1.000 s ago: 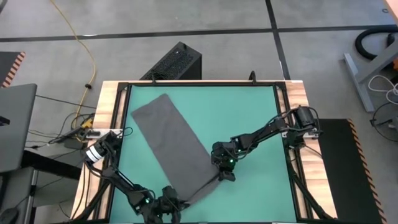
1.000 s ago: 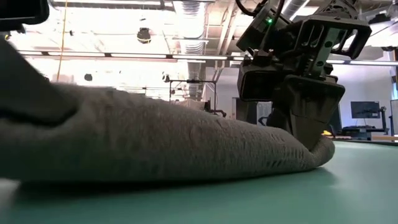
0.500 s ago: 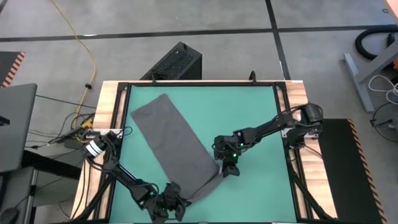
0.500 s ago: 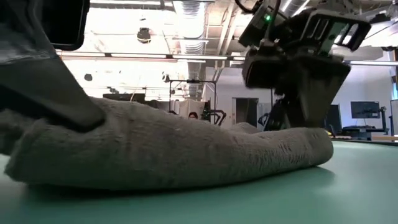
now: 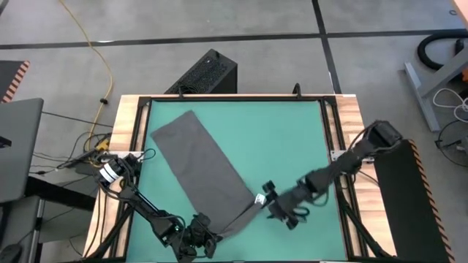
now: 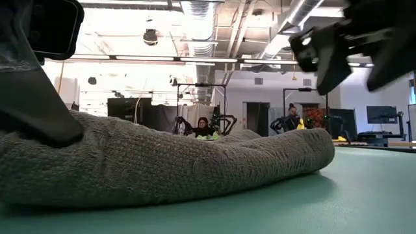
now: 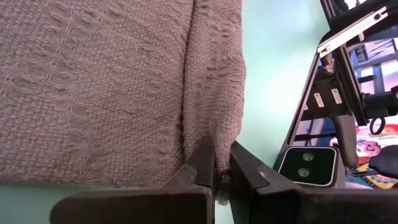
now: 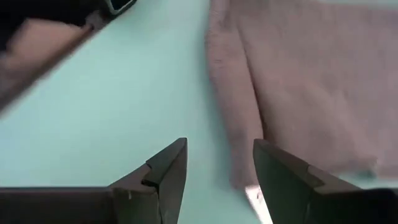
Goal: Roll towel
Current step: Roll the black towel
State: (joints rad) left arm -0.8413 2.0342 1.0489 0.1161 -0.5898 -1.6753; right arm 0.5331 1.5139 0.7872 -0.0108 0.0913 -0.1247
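Observation:
The dark grey towel (image 5: 201, 164) lies slantwise on the teal mat (image 5: 292, 139), from the far left toward the near middle. Its near end is folded over into a thick roll (image 6: 195, 162) that rests on the mat. My left gripper (image 5: 199, 237) is shut on the left end of that roll, at the table's near edge. My right gripper (image 5: 281, 210) stands open just right of the roll's other end, raised above the mat and touching nothing; in its wrist view the towel's folded edge (image 8: 239, 124) lies ahead of the open fingers (image 8: 281, 174). My left gripper pinches the left end of the folded-over roll (image 7: 219, 160) between its two fingers, several layers of cloth. The fingers come low from the table's near left and lie along the fold. The towel lies slack on the mat.
Black rails and wooden side boards (image 5: 124, 124) frame the mat. A black box (image 5: 205, 73) stands beyond the far edge, and a laptop (image 5: 14, 146) sits off to the left. People (image 6: 203, 127) show far off in the room behind. Bare mat lies far right of the towel.
My right gripper has opened and let go of the right end of the fold, then risen and drawn back toward the table's right near corner. The released end has settled on the mat, and the folded-over near end stays in place.

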